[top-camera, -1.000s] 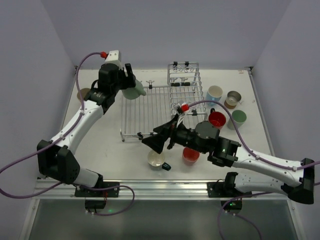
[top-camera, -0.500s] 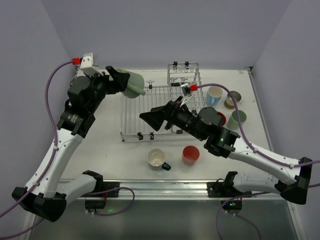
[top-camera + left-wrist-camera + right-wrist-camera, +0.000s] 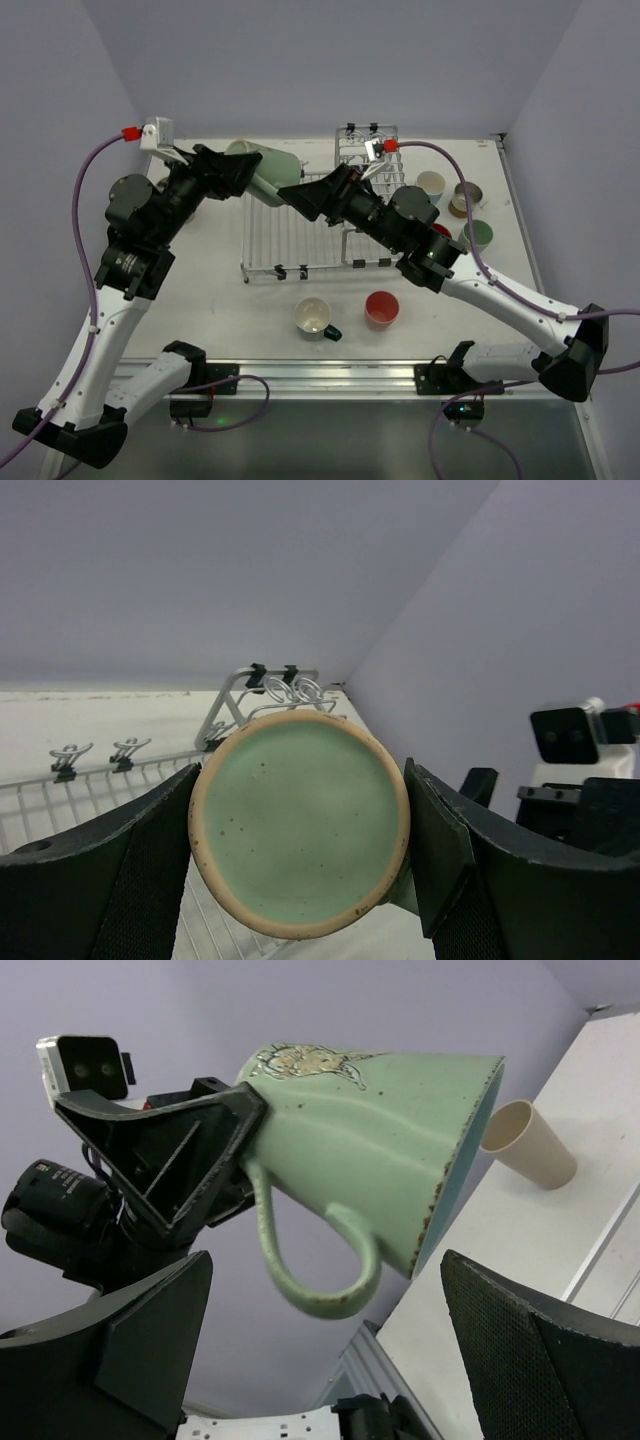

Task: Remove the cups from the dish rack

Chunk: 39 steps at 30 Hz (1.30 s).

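On my left, the left fingers (image 3: pixel 125 880) are closed against the two sides of the green mug (image 3: pixel 262 172). The left wrist camera shows the mug's speckled base facing the lens, with a black finger pressed to it on either side. The mug is off the tabletop (image 3: pixel 200 300), lifted and tipped onto its side above the back left corner of the rack (image 3: pixel 290 235). Its mouth points to the right and its handle hangs down.

In the right wrist view, a beige cup (image 3: pixel 530 1142) sits on the tabletop beyond the mug.

Moving right, the right fingers (image 3: pixel 545 1360) are spread wide and grip nothing. They are raised over the flat grid of the rack and aimed at the mug's mouth end. In their own camera the mug's handle shows in the gap between them. From overhead the tips are just beside the mug, and I cannot tell whether they touch it.

The rack stands in the middle of the tabletop, with the low grid on the left and the raised pronged section (image 3: pixel 368 160) at the back right.

In front of the rack, a cream cup with a dark handle (image 3: pixel 313 316) stands on the tabletop, and a red cup (image 3: pixel 381 307) stands near it to the right.

To the right of the rack there are:
- a pale cup (image 3: pixel 431 184)
- a tan cup (image 3: pixel 467 196) just beside it
- a green cup (image 3: pixel 478 235) nearer to me
- a second red cup (image 3: pixel 441 230), mostly hidden behind the right arm
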Motion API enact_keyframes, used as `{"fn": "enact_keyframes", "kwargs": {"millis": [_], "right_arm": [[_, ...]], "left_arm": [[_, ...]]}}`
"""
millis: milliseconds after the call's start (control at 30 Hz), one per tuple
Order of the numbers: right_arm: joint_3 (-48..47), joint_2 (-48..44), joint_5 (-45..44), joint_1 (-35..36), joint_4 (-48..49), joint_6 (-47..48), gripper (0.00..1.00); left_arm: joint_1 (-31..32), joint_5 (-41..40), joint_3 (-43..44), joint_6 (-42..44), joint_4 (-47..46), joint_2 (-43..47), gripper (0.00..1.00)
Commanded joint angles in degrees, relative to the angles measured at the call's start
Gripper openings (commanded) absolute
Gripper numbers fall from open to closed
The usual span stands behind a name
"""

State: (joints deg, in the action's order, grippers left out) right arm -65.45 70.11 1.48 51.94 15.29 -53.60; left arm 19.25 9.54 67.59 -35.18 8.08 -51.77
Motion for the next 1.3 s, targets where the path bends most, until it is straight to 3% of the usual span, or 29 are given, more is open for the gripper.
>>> {"fn": "enact_keyframes", "kwargs": {"millis": [0,233,600,667,800,867,900,967,1000,1100,1200,1267], "right_arm": [[-3.4,1.7,4.3,-1.0,4.8,-3.8,0.99],[-3.5,3.4,7.7,-2.5,9.9,-4.3,0.99],[-3.5,6.5,17.4,-3.0,26.3,-5.1,0.84],[-3.4,6.9,17.9,-3.1,27.6,-6.1,0.76],[-1.6,7.0,18.3,-3.2,31.4,-8.6,0.24],[-0.7,6.5,18.0,-3.1,32.4,-9.7,0.08],[0.3,6.2,17.7,-3.2,32.9,-9.8,0.0],[1.4,4.9,17.2,-3.1,33.0,-9.9,0.0],[2.3,4.4,16.9,-3.0,32.7,-9.9,0.0],[3.7,1.9,17.5,-3.1,30.5,-8.8,0.0],[2.9,-2.8,16.3,-3.1,19.1,-2.5,0.0],[2.5,-5.6,14.1,-3.1,13.0,0.5,0.0]], "left_arm": [[-0.3,6.3,1.0,-5.3,-11.3,2.2,0.0],[-0.3,10.1,0.4,-8.1,-12.8,4.3,0.0],[-0.3,14.9,-4.0,-14.2,-16.2,7.7,0.0],[-0.3,15.3,-5.0,-14.7,-17.0,8.3,0.0],[-0.3,15.5,-6.9,-15.0,-18.2,9.9,0.02],[-0.3,15.4,-7.4,-14.1,-17.7,10.3,0.14],[-0.3,15.0,-7.4,-13.6,-17.4,10.6,0.34],[-0.3,14.3,-6.9,-11.5,-15.4,11.2,0.55],[-0.3,13.5,-6.6,-10.6,-14.6,11.4,0.72],[-0.3,11.1,-4.1,-5.5,-9.4,12.3,0.9],[-0.3,7.8,-1.8,0.1,-3.0,14.1,0.99],[-0.3,5.9,0.1,3.8,1.7,15.6,1.0]]}}
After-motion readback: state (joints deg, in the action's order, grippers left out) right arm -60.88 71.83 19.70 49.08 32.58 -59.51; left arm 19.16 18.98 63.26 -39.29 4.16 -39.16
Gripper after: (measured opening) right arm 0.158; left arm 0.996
